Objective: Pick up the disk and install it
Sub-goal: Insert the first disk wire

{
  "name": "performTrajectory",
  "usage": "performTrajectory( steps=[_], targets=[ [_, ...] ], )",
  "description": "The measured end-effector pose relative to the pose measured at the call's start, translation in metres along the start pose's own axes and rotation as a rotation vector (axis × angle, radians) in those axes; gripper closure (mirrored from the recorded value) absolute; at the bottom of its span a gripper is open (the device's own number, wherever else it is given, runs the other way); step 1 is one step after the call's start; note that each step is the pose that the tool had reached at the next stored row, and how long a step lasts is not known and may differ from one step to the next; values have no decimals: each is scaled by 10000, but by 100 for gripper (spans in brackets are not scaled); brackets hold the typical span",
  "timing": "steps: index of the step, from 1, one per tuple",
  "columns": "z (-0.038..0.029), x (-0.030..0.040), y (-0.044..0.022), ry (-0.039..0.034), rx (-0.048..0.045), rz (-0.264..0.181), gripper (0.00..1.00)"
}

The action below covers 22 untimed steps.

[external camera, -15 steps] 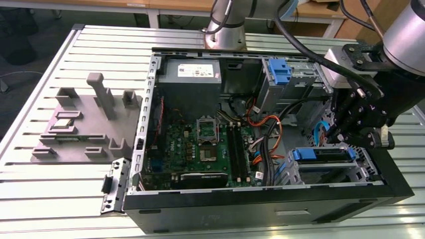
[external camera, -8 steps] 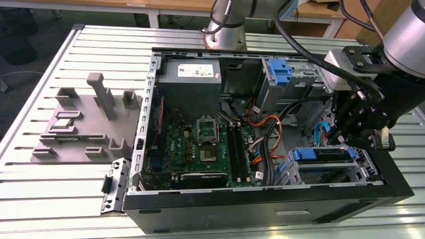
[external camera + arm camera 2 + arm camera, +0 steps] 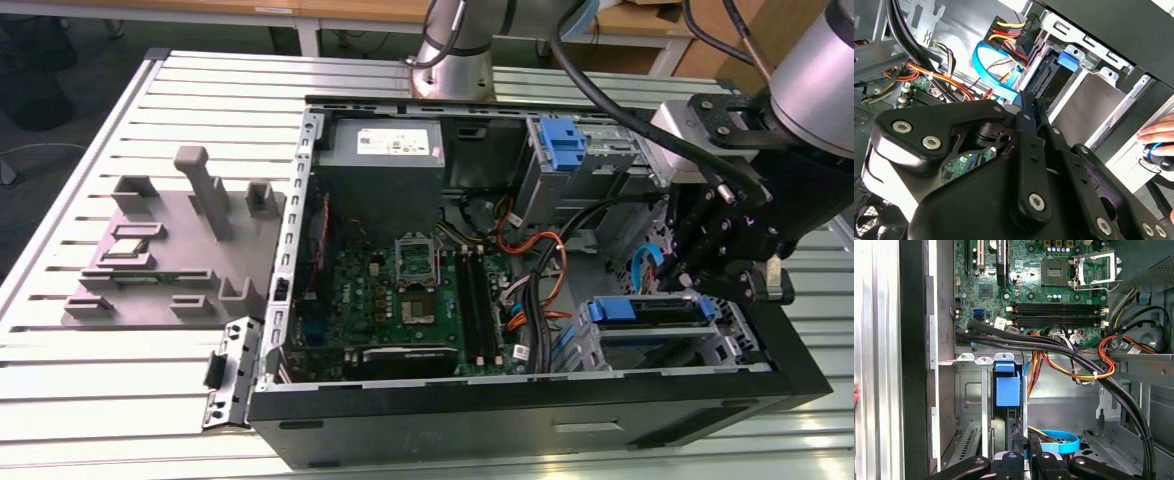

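Open computer case [image 3: 534, 415] lies on its side on the slatted desk [image 3: 120, 370], near the desk's front edge in the exterior view. The disk [image 3: 650, 311], blue rail up, sits in the drive bay at the case's front corner on the exterior view's right. The gripper [image 3: 721, 282] hangs just above that bay, beside the disk; contact cannot be told. In the first wrist view the disk's blue tab [image 3: 1007, 387] stands in the bay slot straight ahead of the gripper [image 3: 1023, 452], whose fingers lie close together, nothing seen between them. A blue flat cable [image 3: 991, 70] loops beside the bay in the second wrist view. The motherboard [image 3: 407, 300] fills the case floor. A person's hand [image 3: 1158, 134] rests at the case's outer edge.
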<state>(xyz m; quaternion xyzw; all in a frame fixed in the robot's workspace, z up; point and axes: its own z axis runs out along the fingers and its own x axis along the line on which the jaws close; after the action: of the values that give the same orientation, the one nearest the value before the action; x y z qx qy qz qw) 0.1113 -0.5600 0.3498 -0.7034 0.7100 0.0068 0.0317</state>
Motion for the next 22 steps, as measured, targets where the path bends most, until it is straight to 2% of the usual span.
performTrajectory(
  steps=[8, 11, 22],
  targets=[
    [42, 42, 4, -33, 127, -18, 84],
    [61, 48, 25, -32, 155, -22, 84],
    [111, 58, 50, -36, 166, -22, 84]
  ],
)
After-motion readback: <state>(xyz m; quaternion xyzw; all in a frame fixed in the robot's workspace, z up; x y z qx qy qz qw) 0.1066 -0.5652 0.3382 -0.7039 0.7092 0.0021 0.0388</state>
